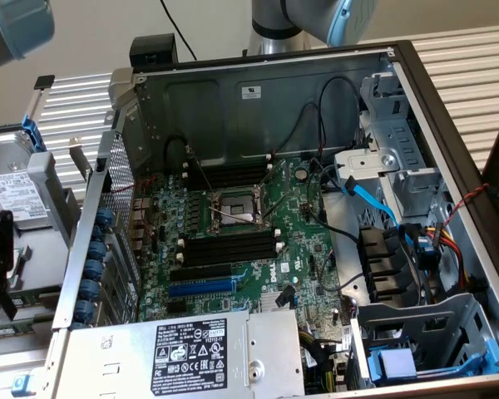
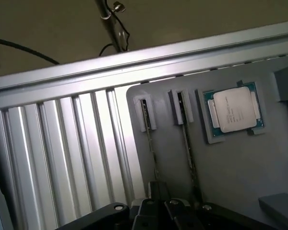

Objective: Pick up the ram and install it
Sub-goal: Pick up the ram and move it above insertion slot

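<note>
On the matte grey tray (image 2: 230,172), a thin ram (image 2: 150,143) stands edge-on, a second stick (image 2: 186,143) between it and the square metal-capped CPU (image 2: 234,111). The black claw (image 2: 158,201), pressed together, sits at the ram's end.

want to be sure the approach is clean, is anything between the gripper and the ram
Nothing visible. In the wrist view the gripper sits right at one end of the ram, which stands on edge in the grey tray. A second stick stands beside it, apart, not in between.
</note>
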Motion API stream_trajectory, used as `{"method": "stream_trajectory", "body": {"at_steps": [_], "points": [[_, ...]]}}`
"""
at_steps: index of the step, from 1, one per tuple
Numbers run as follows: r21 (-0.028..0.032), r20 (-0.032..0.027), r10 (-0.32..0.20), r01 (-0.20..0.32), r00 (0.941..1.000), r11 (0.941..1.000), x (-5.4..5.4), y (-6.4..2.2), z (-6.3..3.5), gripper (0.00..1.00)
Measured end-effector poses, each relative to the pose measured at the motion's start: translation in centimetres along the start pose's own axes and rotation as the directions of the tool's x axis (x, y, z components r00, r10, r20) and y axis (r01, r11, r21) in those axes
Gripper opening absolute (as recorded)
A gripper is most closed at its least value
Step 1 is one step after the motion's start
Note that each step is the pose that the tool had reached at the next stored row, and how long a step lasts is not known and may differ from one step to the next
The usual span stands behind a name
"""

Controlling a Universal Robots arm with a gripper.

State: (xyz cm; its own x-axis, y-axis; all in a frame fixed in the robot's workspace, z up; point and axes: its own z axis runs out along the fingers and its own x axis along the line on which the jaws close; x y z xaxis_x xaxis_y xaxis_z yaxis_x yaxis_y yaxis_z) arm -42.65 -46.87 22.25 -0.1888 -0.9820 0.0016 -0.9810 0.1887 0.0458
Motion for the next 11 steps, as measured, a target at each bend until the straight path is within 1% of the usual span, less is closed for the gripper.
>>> {"method": "stream_trajectory", "body": {"at_steps": [3,7,8,11], "points": [[-0.0005,0.0008,-0.042,0.042,0.9991,0.9991,-0.01,0.00,0.00,0.11],[-0.0009,0.0032,-0.097,0.097,0.9953,0.9953,-0.01,-0.01,0.02,0.11],[-0.0010,0.0047,-0.106,0.106,0.9944,0.9944,-0.01,0.00,0.02,0.11],[0.0005,0.0135,-0.129,0.129,0.9915,0.9916,-0.01,0.00,0.03,0.11]]}}
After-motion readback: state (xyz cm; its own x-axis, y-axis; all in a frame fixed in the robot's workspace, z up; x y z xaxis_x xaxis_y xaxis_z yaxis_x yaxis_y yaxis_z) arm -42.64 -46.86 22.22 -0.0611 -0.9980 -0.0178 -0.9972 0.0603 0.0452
